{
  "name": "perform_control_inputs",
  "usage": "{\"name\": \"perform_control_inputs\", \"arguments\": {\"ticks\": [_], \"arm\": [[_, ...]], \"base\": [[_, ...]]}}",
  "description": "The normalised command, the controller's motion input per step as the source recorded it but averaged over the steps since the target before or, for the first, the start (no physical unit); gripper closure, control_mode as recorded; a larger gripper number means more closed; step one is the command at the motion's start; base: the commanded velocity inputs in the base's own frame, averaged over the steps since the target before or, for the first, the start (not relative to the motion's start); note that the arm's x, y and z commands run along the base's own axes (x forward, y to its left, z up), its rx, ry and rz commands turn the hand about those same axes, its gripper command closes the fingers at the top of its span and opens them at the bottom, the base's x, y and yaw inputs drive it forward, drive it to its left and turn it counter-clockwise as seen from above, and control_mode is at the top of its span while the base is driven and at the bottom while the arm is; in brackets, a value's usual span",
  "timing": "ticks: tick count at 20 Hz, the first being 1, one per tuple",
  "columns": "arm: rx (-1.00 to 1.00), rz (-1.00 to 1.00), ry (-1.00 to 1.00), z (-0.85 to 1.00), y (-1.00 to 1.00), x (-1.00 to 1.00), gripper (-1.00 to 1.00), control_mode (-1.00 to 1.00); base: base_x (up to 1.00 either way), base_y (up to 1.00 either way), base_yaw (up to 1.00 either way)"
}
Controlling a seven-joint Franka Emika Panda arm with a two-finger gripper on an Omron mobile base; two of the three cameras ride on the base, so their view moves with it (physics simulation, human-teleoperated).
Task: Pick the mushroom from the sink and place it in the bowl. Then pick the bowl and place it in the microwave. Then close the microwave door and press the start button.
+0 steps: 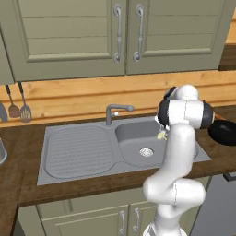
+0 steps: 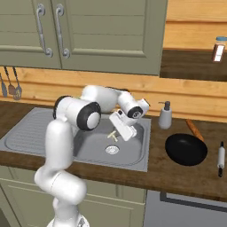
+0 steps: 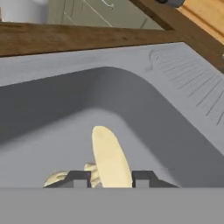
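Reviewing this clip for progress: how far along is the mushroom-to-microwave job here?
Nothing looks finished. In hand: the gripper is in the sink basin, its fingertips either side of the pale mushroom; whether it is lifted I cannot tell. Left: bowl placement, microwave, door, start button.

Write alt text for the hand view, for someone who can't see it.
The gripper has its two dark fingertips on either side of a pale tan mushroom, seen close up above the floor of the grey sink. The sink's ribbed drainboard and a wooden counter lie beyond.
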Motion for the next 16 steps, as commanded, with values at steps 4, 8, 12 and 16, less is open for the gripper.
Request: {"name": "perform_control_inputs", "arguments": {"ticks": [4,8,12,16], "arm": [[-0.29,0.18,-0.31,1.0,-0.46,-0.6,1.0,-1.0],[-0.27,0.14,-0.26,0.95,-0.57,-0.45,1.0,-1.0],[-0.27,0.07,-0.2,0.34,-0.84,-0.43,1.0,-1.0],[-0.23,0.01,-0.12,0.27,-0.99,-0.21,1.0,-1.0]], "base": [[0.0,0.0,0.0],[0.0,0.0,0.0],[0.0,0.0,0.0],[0.0,0.0,0.0]]}}
